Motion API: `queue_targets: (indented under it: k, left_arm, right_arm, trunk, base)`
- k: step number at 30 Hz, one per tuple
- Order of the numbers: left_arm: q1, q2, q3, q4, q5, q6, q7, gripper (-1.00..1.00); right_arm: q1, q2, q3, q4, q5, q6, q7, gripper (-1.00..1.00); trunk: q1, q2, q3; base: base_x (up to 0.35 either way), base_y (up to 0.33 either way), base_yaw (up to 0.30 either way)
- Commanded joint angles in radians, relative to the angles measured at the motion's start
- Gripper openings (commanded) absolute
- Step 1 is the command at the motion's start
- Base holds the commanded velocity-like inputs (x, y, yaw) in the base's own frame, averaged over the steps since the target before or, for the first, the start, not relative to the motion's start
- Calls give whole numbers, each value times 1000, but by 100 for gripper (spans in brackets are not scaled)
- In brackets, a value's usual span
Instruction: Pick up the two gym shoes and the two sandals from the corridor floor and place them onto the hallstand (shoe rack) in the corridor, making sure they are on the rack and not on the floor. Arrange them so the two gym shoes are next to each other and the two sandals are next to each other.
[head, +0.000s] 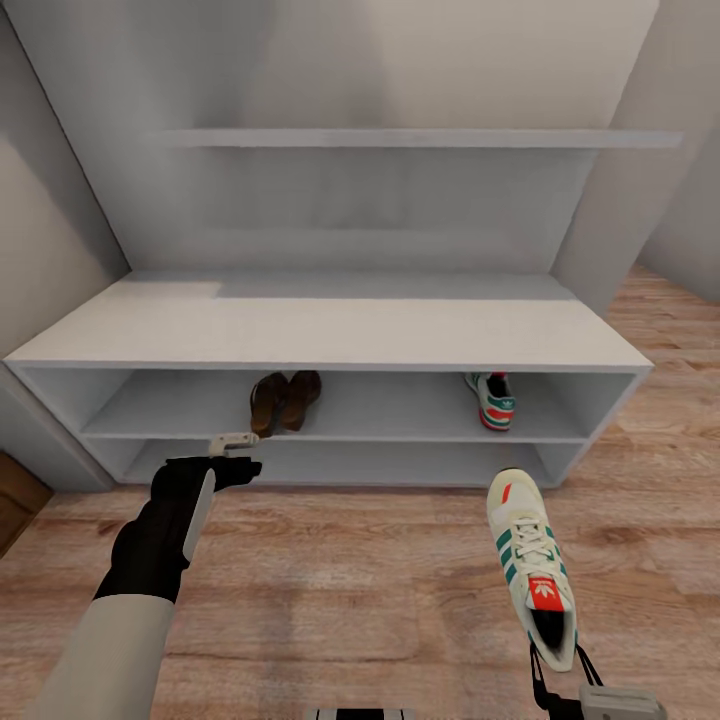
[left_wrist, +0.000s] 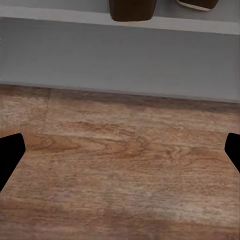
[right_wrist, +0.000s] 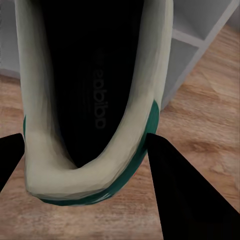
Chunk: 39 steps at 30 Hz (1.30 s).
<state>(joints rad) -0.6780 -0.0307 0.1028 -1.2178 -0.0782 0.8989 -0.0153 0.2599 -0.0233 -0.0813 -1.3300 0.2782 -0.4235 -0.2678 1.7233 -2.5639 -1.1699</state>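
The two sandals (head: 268, 402) (head: 301, 396) stand side by side on the upper shelf of the hallstand (head: 330, 325), left of its middle. One gym shoe (head: 492, 400) sits on the same shelf toward the right. The other gym shoe (head: 532, 565) hangs above the corridor floor (head: 350, 570) in front of the rack's right part, toe toward the shelves. My right gripper (head: 562, 668) is shut on its heel (right_wrist: 95, 100). My left gripper (head: 245, 455) is open and holds nothing, low in front of the rack, just below the sandals (left_wrist: 132, 10).
A long floating shelf (head: 420, 138) crosses the back panel above the flat top. Grey walls flank the rack on both sides. A brown wooden edge (head: 15, 500) shows at the far left. Wood floor stretches right of the rack.
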Motion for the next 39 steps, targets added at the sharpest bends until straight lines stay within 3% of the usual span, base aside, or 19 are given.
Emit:
queue_targets:
  k: [1,39]
  left_arm:
    - [0,0,0,0,0,0,0,100]
    - [1,0,-1,-2,1,-5,0,100]
  right_arm:
    - [0,0,0,0,-2,0,0,-100]
    - [1,0,1,0,-1,-1,-1,-100]
  trunk:
    - [0,0,0]
    - [0,0,0]
  base:
    - [-39,0,0]
    - [-6,0,0]
